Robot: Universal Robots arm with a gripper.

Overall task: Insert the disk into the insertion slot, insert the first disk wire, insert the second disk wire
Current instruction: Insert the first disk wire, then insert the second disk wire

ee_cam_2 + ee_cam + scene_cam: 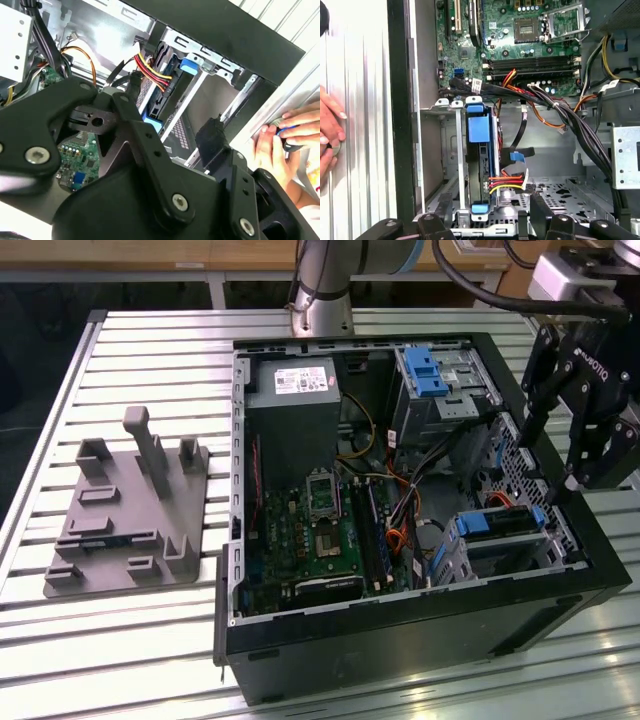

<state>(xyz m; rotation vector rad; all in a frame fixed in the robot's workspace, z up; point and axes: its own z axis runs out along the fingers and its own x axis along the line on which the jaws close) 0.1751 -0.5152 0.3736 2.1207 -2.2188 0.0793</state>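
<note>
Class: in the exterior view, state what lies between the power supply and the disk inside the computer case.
In the exterior view, loose coloured cables run over the green motherboard between the power supply and the disk.

A white label carrying rows of fine dark print, too small to make out, sits on top of the grey power supply in the exterior view. A line of white lettering runs along the black body of the gripper. In the first wrist view a small white printed sticker sits on the black cable bundle, its characters illegible.
</note>
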